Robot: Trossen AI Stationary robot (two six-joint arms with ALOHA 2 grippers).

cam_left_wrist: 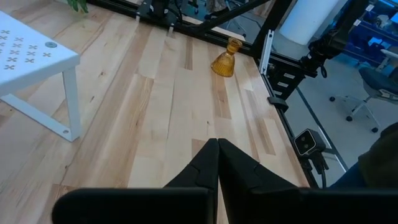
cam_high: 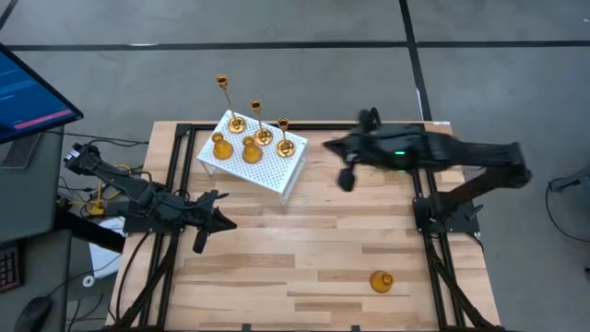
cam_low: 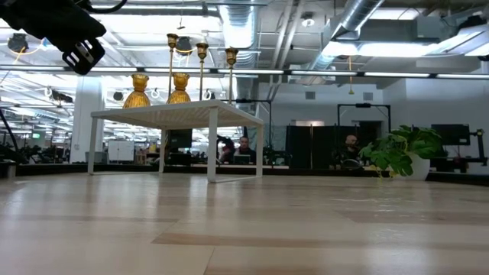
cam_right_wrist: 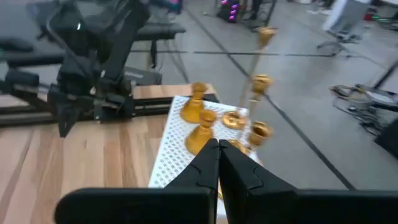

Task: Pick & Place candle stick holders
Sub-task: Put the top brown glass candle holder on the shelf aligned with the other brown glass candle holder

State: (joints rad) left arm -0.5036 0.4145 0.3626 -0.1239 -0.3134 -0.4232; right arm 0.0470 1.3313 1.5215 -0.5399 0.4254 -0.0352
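Note:
Three tall thin-stemmed gold holders [cam_high: 263, 136] and two short bell-shaped ones [cam_high: 219, 146] stand on a small white perforated stand [cam_high: 277, 171] at the table's far left. They also show in the low view [cam_low: 179, 90] and the right wrist view [cam_right_wrist: 202, 134]. A third bell-shaped holder [cam_high: 381, 281] rests on the table top near the near right corner, and shows in the left wrist view [cam_left_wrist: 225, 61]. My left gripper [cam_high: 226, 223] is shut and empty, near the stand's near side. My right gripper [cam_high: 328, 145] is shut and empty, right of the stand and pointing at it.
The stand's thin white legs [cam_left_wrist: 71, 102] rest on the wooden table [cam_high: 304, 249]. Black frame rails [cam_high: 429, 231] run along the table's left and right sides. A green plant [cam_low: 397, 151] stands on the table at the far right. People sit in the room behind.

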